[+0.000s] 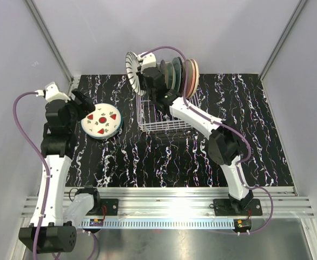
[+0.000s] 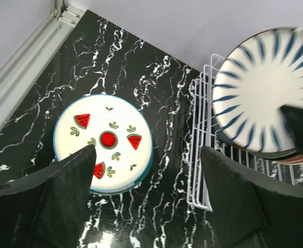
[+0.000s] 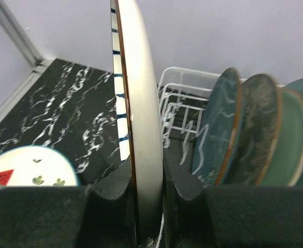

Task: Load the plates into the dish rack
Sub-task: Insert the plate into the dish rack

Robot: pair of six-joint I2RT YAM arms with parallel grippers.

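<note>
One striped plate (image 3: 139,103) on edge, clenched in right gripper (image 3: 144,181), over rack (image 3: 185,85) end toward left edge of desk (image 1: 147,160); left gripper (image 2: 147,173) released

top: overhead, far | wrists: close, oblique — all share watermelon plate (image 1: 100,122)

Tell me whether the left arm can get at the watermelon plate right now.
Probably yes. The left gripper hangs open above the watermelon plate, which lies flat on the table with nothing over it. The dish rack stands off to one side.
</note>
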